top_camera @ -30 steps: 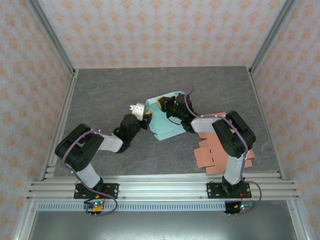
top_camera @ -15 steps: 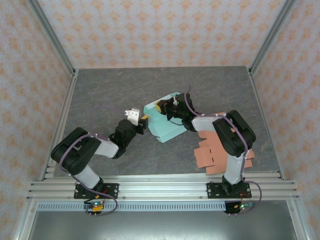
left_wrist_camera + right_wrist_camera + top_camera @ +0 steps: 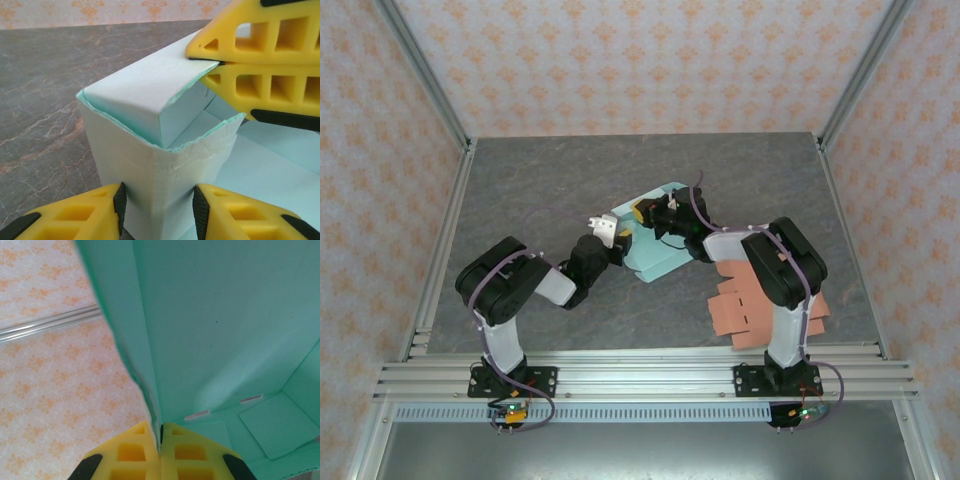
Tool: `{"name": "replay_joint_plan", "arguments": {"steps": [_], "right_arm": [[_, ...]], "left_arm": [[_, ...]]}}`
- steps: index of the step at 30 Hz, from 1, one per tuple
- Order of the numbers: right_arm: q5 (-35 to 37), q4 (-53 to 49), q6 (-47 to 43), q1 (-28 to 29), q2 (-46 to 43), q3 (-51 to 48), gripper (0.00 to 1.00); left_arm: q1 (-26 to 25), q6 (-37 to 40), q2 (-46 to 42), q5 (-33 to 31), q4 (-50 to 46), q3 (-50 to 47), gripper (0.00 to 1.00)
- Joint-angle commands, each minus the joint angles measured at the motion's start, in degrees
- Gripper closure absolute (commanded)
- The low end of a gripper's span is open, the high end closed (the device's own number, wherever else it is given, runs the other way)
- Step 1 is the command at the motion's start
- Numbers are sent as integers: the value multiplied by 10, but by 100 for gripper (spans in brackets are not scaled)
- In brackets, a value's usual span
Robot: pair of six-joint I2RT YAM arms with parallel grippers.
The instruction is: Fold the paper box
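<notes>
paper box (image 3: 658, 258) sits mid-table between the two arms, half-erected. Right gripper (image 3: 206, 62) is clenched on the top flap's edge, bending it inward over the opening. Left gripper (image 3: 157, 202) straddles the near corner wall with fingers still part open, so it's not grasping it yet. Likely about to brace the wall upright so the flap can tuck. Orange flat blank (image 3: 750, 305) lies by the right arm's base, apart from the box.

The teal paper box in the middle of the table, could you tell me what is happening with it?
Both arms are folding the paper box. The right gripper is pinched shut on one upper flap, while the left gripper straddles a half-formed corner, one finger either side; whether it squeezes is unclear. A flat orange blank lies to the right.
</notes>
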Motion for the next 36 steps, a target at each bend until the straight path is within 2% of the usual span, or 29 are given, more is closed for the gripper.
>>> {"name": "replay_joint_plan", "arguments": {"steps": [1, 3, 10, 13, 18, 21, 24, 27, 36], "right_arm": [[-17, 50, 26, 3, 11, -8, 100], [-17, 46, 23, 2, 7, -8, 100], [-21, 22, -7, 3, -19, -5, 100], [-17, 51, 11, 17, -15, -25, 100], [-4, 88, 40, 19, -2, -53, 100], [0, 76, 27, 16, -19, -56, 100], [0, 58, 14, 14, -30, -52, 100], [0, 63, 12, 14, -31, -51, 100], [-28, 65, 10, 30, -25, -38, 100]], "left_arm": [[-8, -19, 11, -36, 34, 14, 57], [-12, -17, 16, -33, 56, 8, 56], [-17, -13, -1, -23, 40, 13, 56], [-20, -12, -9, -37, 1, 27, 56], [-20, -32, 16, -80, 26, 23, 57], [-20, -30, 10, -63, 23, 25, 57], [-24, -17, -3, -19, 68, 6, 56], [-27, 10, -24, -17, 23, 11, 54], [-35, 4, -15, -58, -13, 34, 53]]}}
